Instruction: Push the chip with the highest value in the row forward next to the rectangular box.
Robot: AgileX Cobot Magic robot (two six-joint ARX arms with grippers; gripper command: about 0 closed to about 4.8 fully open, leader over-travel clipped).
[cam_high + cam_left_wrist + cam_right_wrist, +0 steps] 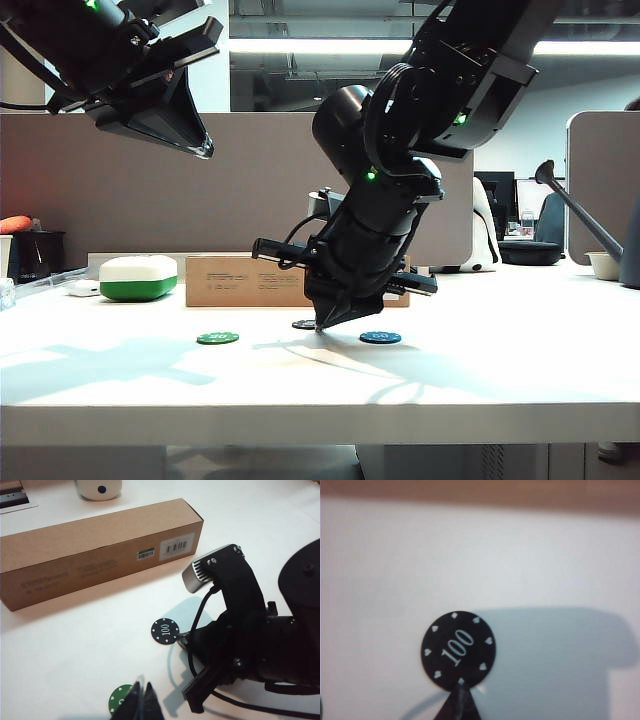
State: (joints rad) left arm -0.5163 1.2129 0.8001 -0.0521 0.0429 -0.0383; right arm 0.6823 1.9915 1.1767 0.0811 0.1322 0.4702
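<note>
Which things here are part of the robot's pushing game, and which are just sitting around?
In the game: black chip, brown box, right gripper shut, its tip at the chip.
Sitting around: green chip, blue chip, white-and-green case, left gripper raised, shut.

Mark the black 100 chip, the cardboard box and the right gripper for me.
Round black poker chip [458, 650]: right wrist view, on its printed "100".
Long brown cardboard box [90, 555]: left wrist view, on its long side face.
Right gripper [322, 324]: exterior view, at its shut fingers' tip behind the chip.
</note>
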